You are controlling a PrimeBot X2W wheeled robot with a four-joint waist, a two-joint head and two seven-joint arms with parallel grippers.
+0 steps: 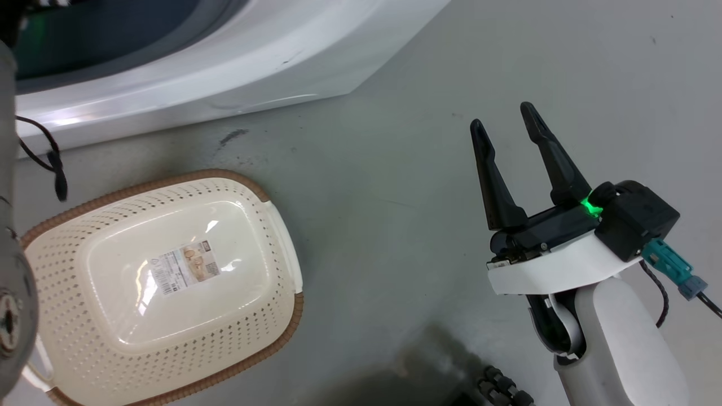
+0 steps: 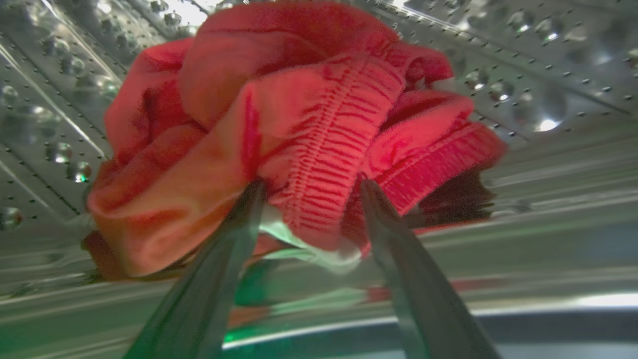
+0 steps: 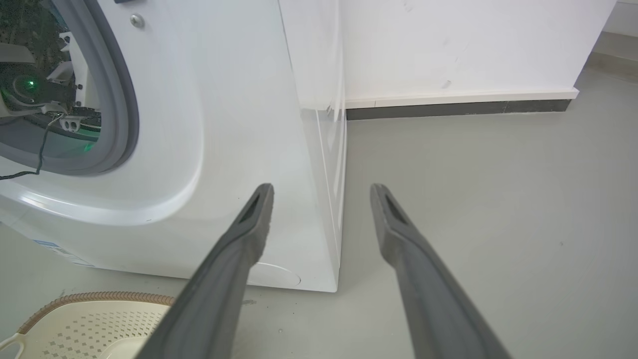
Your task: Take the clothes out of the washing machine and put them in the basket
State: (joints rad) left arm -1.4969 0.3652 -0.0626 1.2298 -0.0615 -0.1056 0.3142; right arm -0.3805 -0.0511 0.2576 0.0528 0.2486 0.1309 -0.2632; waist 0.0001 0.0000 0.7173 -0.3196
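While the bright red, crumpled soft-fabric garment (image 2: 299, 129) with its ribbed elastic band lies inside the perforated steel drum (image 2: 523, 75) of the white washing machine (image 1: 225, 67), nothing counts as unloaded. Left gripper (image 2: 313, 185): dark fingers spread, straddling a fold, apparently not pinching it. Cream perforated plastic basket (image 1: 265, 316), brown woven-look rim, stands empty on the smooth grey floor (image 1: 395, 186) near the machine. Right gripper (image 1: 502, 114): spread, holding nothing.

basket (image 1: 265, 304): cut off at 7 o'clock
sticker (image 1: 183, 269): print too small to read
left gripper (image 2: 311, 185): tips in plain view against the clothes (image 2: 209, 99)
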